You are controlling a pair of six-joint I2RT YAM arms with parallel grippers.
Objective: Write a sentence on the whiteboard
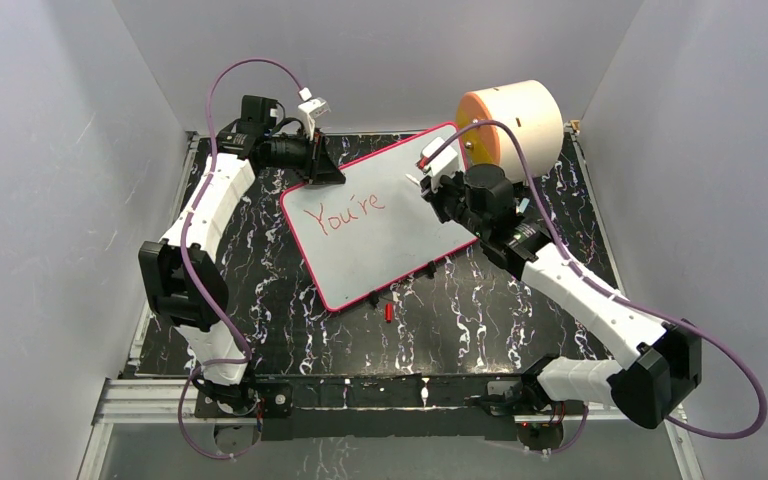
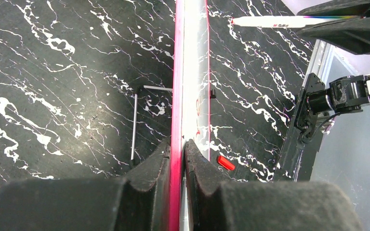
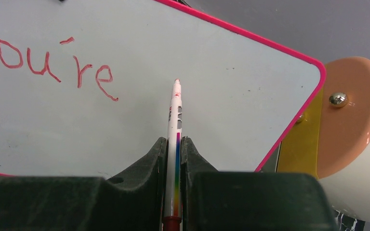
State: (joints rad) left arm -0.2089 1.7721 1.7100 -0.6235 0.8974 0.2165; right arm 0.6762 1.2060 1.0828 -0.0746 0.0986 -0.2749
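The whiteboard (image 1: pixel 390 235), white with a thin pink frame, lies tilted over the black marbled table. Red handwriting on it reads "You're" (image 1: pixel 345 213), the only part of the sentence that shows (image 3: pixel 53 62). My left gripper (image 1: pixel 325 168) is shut on the board's far left edge; in the left wrist view both fingers (image 2: pixel 178 147) clamp the pink frame (image 2: pixel 177 86). My right gripper (image 3: pixel 173 142) is shut on a white marker (image 3: pixel 176 115) with a rainbow stripe. Its red tip points at the board face (image 3: pixel 221 62) just right of the writing; contact cannot be told.
A cream cylinder with an orange face (image 1: pixel 515 120) stands behind the board's far right corner (image 3: pixel 351 110). A small red marker cap (image 1: pixel 388 312) lies on the table in front of the board (image 2: pixel 225 162). A thin metal L-shaped rod (image 2: pixel 134 125) lies left of the board edge.
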